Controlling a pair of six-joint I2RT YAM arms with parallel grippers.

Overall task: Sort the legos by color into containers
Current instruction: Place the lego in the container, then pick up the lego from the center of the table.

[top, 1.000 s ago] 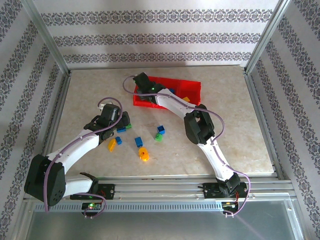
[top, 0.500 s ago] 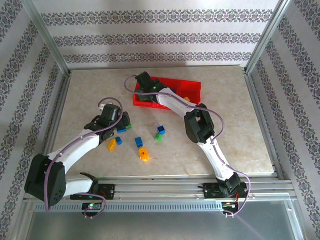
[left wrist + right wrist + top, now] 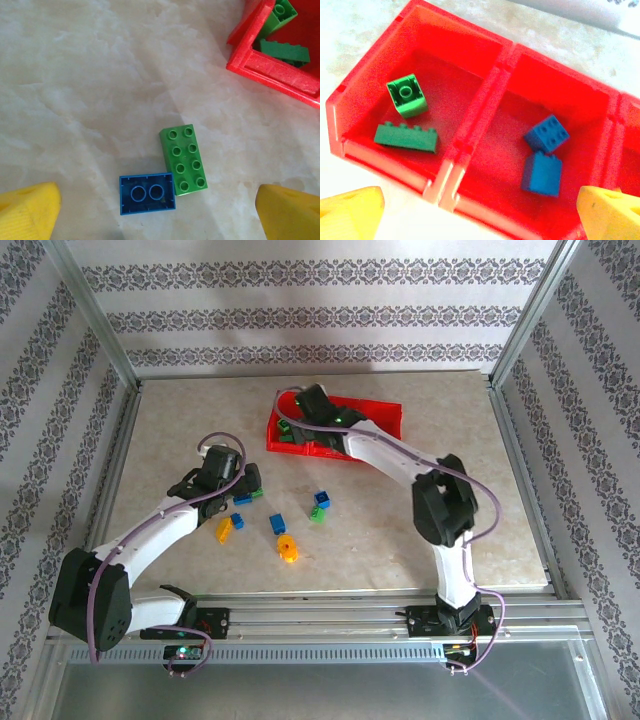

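The red tray (image 3: 388, 412) lies at the back of the table. My right gripper (image 3: 303, 410) hangs open over its left half with nothing between the yellow fingertips (image 3: 610, 212). Two green legos (image 3: 407, 95) lie in the left compartment (image 3: 367, 85), and two blue legos (image 3: 546, 133) in the middle one. My left gripper (image 3: 243, 490) hovers open above a green brick (image 3: 183, 159) and an upturned blue brick (image 3: 147, 193), which touch each other on the table. Neither brick is between its fingertips (image 3: 27, 210).
Loose legos lie mid-table: a blue one (image 3: 238, 521), a yellow one (image 3: 224, 530), another blue (image 3: 277, 523), an orange-yellow one (image 3: 288, 550), and a blue (image 3: 321, 498) and green (image 3: 317, 514) pair. The tray corner (image 3: 260, 60) lies just beyond the left gripper.
The right gripper has slid a little right over the tray, and that arm's elbow has swung out to the right. The left arm has stayed put.
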